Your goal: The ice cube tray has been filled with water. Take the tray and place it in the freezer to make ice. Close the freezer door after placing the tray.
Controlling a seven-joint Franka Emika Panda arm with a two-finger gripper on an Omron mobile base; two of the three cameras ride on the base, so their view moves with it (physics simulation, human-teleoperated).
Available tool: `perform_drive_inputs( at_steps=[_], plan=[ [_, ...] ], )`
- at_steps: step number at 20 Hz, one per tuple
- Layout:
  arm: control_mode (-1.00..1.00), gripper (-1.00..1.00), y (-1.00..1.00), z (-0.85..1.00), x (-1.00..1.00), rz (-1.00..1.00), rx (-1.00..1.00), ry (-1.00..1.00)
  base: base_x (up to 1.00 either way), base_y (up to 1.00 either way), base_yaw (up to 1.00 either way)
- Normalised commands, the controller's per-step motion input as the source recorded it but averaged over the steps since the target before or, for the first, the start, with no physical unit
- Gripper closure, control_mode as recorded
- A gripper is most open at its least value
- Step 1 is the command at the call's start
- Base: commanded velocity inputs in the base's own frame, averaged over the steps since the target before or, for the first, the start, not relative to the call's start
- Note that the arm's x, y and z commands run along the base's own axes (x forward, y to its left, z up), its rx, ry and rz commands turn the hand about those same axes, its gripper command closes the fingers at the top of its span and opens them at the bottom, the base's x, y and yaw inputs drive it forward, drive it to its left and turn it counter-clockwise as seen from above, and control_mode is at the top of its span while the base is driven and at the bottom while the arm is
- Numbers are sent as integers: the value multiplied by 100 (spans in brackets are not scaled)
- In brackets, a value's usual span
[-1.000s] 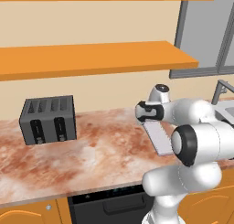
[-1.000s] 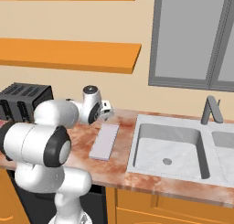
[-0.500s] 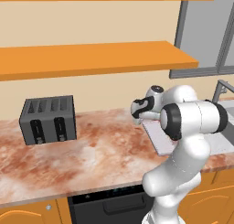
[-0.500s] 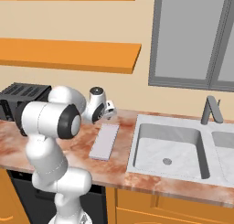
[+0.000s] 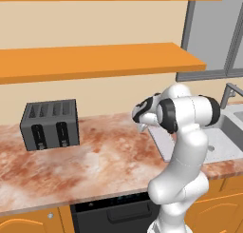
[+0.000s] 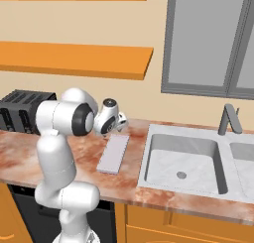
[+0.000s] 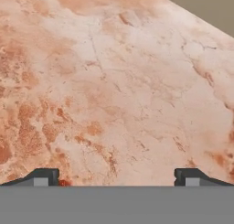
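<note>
Dark finger tips of the gripper are seen set wide apart in the hand view, with nothing between them; bare marbled worktop lies ahead of them. In the right base view the gripper is held just above the worktop, near the far end of the ice cube tray, at about 12 o'clock from it and apart from it. The tray is laid flat on the worktop, its long side running front to back, just beside the sink, which is at its 3 o'clock. A dark toaster is placed well apart, at 9 o'clock from the arm in the left base view. Orange shelves are mounted on the wall above. No freezer can be identified in these views.

Risks are judged as follows. As the hand camera is aimed at bare worktop, a descent from this pose would probably miss the tray. Because the tray is thin and flat, the fingers could slide over its edge or press it down. Once it is lifted, any tilt would be expected to spill the water.
</note>
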Motion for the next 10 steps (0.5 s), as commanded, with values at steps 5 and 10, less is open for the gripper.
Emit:
perform_drive_inputs(
  at_steps=[5,10],
  plan=[
    [-100,-100,0,-26,23,5,0,2,0,0,0],
    [-100,-100,0,-28,0,1,0,4,0,0,0]
  ],
)
